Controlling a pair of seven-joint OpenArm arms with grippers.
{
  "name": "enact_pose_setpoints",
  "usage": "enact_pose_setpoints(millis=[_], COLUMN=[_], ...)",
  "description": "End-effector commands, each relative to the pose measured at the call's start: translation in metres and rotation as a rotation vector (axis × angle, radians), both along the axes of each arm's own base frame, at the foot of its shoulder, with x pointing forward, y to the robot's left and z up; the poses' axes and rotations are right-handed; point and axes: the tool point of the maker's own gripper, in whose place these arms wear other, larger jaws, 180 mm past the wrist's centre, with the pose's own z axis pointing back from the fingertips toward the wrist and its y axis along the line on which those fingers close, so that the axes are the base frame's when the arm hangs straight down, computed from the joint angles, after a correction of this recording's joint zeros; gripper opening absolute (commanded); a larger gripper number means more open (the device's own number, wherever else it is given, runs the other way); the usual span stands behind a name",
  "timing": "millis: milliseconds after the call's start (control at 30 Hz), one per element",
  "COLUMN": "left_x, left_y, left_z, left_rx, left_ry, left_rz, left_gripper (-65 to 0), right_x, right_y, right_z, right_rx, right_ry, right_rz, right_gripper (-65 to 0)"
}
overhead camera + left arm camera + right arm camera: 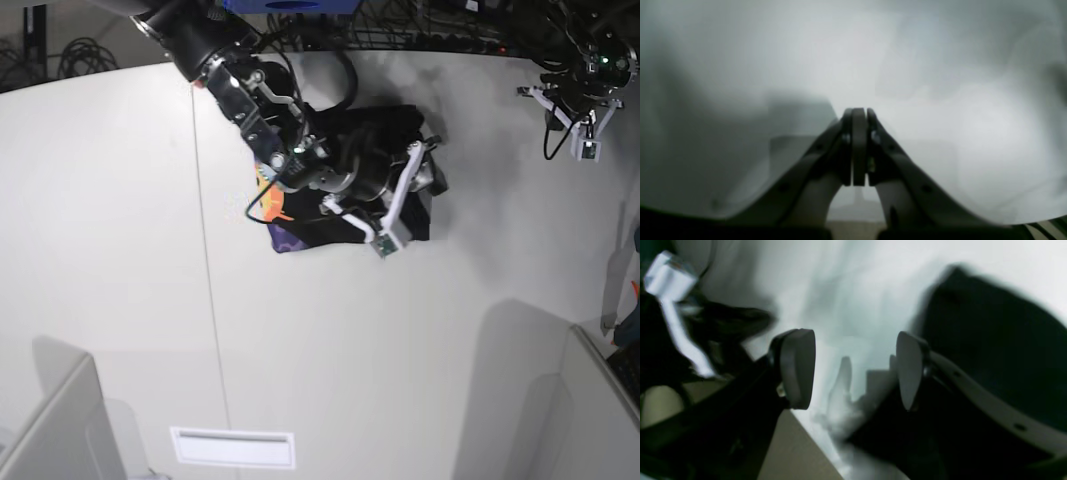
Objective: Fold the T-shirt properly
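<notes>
The T-shirt [300,228] lies bunched in a black heap on the white table [120,250] at the back middle. A bit of its orange and purple print [272,205] shows at the left edge. My right arm reaches over it and hides much of it. My right gripper [428,178] is at the heap's right edge. In the right wrist view it [853,370] is open and empty, with black cloth [990,356] just right of its fingers. My left gripper [578,115] is far off at the back right, away from the shirt. In the left wrist view it [858,116] is shut over bare table.
A thin seam [205,250] runs front to back across the table. A white flat rectangle [232,447] lies near the front edge. Grey panels stand at the front left [50,430] and front right [590,410]. Cables and a rack [400,25] line the back.
</notes>
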Motion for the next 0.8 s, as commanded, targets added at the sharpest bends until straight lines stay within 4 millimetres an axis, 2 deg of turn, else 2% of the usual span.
enact_pose_setpoints(millis=[0, 33, 133, 167, 267, 333, 433, 500, 567, 700, 733, 767], left_x=[0.005, 0.003, 0.002, 0.002, 0.004, 0.011, 0.022, 0.032, 0.042, 0.055, 0.054, 0.055], left_y=[0.006, 0.009, 0.012, 0.012, 0.007, -0.009, -0.029, -0.050, -0.067, -0.096, -0.101, -0.106], left_z=[0.009, 0.010, 0.011, 0.011, 0.010, 0.007, 0.009, 0.014, 0.027, 0.046, 0.049, 0.052], left_rx=[0.020, 0.025, 0.029, 0.028, 0.022, 0.004, -0.007, -0.044, -0.119, -0.323, -0.365, -0.397], left_ry=[-0.028, -0.030, -0.032, -0.030, -0.032, -0.032, -0.045, -0.085, -0.164, -0.299, -0.316, -0.334], left_rz=[-0.006, 0.003, 0.013, 0.010, 0.001, -0.048, -0.116, -0.152, -0.161, -0.174, -0.171, -0.175], left_gripper=[-65.0, -65.0, -65.0, -65.0, -65.0, -65.0, -65.0, -65.0, -65.0, -65.0, -58.9, -48.1], right_x=[0.011, 0.015, 0.025, 0.023, 0.010, -0.002, -0.022, -0.023, -0.010, 0.010, 0.013, 0.016], right_y=[-0.009, -0.019, -0.050, -0.054, -0.057, -0.049, -0.029, -0.028, -0.040, -0.086, -0.100, -0.112], right_z=[0.013, 0.012, -0.008, -0.019, -0.046, -0.056, -0.062, -0.059, -0.046, -0.014, -0.007, -0.001], right_rx=[0.034, 0.035, -0.006, -0.028, -0.063, -0.076, -0.101, -0.098, -0.071, -0.019, -0.017, -0.016], right_ry=[-0.033, -0.029, 0.010, 0.033, 0.105, 0.134, 0.137, 0.129, 0.099, 0.021, -0.001, -0.020], right_rz=[-0.046, -0.080, -0.158, -0.161, -0.164, -0.131, -0.039, -0.031, -0.085, -0.234, -0.267, -0.299], right_gripper=[-35.1, -40.5, -61.7, -65.0, -65.0, -65.0, -65.0, -65.0, -65.0, -65.0, -65.0, -65.0])
